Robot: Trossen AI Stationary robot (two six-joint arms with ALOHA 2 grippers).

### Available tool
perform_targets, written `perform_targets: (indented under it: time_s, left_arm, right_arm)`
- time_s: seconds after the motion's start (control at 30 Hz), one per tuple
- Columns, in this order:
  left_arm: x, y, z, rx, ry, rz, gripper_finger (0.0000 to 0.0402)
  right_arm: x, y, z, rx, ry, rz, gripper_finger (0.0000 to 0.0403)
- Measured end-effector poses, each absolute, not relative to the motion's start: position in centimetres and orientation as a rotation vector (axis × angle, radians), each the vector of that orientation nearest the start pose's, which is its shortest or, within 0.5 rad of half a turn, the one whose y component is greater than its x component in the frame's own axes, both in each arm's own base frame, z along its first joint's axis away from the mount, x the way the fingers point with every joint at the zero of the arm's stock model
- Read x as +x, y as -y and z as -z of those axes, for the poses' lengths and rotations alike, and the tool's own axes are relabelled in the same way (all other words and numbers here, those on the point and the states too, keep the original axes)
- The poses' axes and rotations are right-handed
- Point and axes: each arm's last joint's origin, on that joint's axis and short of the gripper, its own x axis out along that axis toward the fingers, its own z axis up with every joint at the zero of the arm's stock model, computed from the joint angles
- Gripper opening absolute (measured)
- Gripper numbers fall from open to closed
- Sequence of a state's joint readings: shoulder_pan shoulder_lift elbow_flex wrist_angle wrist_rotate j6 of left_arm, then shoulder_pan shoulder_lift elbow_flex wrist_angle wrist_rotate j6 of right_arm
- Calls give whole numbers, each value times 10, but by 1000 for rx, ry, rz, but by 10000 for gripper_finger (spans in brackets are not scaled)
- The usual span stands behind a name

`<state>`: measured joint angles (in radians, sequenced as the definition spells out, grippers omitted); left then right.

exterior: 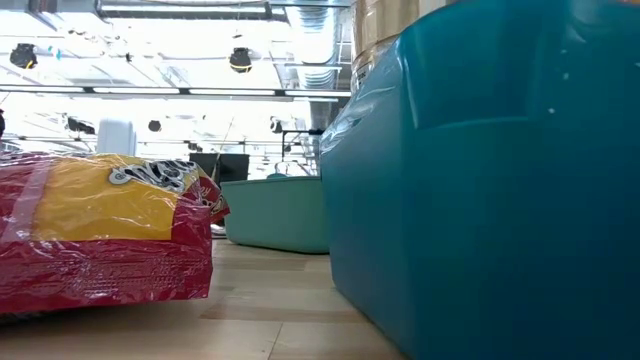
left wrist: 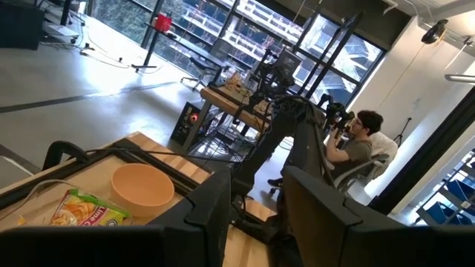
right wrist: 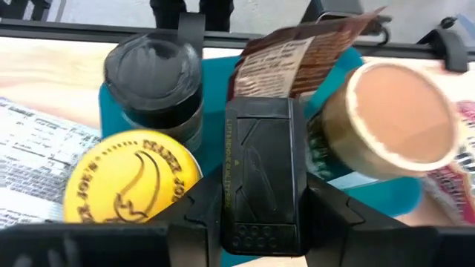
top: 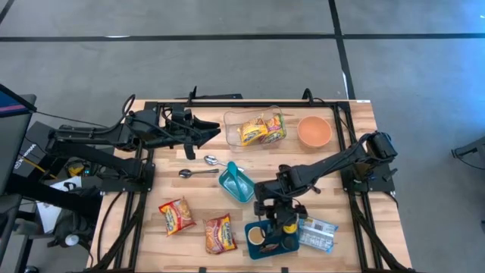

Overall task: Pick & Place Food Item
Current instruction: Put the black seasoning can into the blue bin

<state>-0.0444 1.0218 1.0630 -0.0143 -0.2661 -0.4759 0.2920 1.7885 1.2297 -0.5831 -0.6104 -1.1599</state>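
Note:
A teal tray (top: pixel 251 249) near the table's front edge holds a yellow-lidded tub (right wrist: pixel 133 189), a black-lidded jar (right wrist: pixel 152 74), a tan-lidded tin (right wrist: pixel 393 119) and a brown packet (right wrist: pixel 304 52). My right gripper (top: pixel 271 206) hangs over the tray's far edge, part open around a black rectangular pack (right wrist: pixel 263 148). At the back, a clear tub (top: pixel 254 127) contains snack packets. Far off at the back left, my left gripper (top: pixel 214 130) points level and stands open with nothing between its fingers (left wrist: pixel 211 215). My right gripper straddles the black pack at its two long sides (right wrist: pixel 231 185), one finger at each. The fingers slant down from the table's far right and lie along the pack. The pack stands over the tray's things; whether it rests on them I cannot tell.
Two red-and-yellow noodle packets (top: pixel 176 216) (top: pixel 220 233) lie front left. A silver-blue packet (top: pixel 317 233) lies right of the tray. A teal container (top: pixel 236 182), two spoons (top: pixel 198 173) and an orange bowl (top: pixel 314 131) are mid-table and back. A person sits beyond the table.

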Motion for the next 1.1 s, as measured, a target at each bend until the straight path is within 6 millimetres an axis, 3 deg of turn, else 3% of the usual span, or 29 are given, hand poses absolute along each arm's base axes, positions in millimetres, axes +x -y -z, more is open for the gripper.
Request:
perform_targets:
  time_s: [0.43, 0.7, 0.93, 1.1]
  left_arm:
    - [220, 2, -401, -478, 79, -212, 123]
    - [220, 2, -401, -478, 80, -217, 123]
    - [220, 2, -401, -478, 80, -217, 123]
    - [220, 2, -401, -478, 80, -216, 123]
  right_arm:
    - [335, -118, -196, -747, -561, -1327, 141]
    - [335, -118, -196, -737, -573, -1323, 122]
    - [335, -118, -196, -707, -586, -1305, 173]
    - [335, -119, -197, -688, -598, -1296, 174]
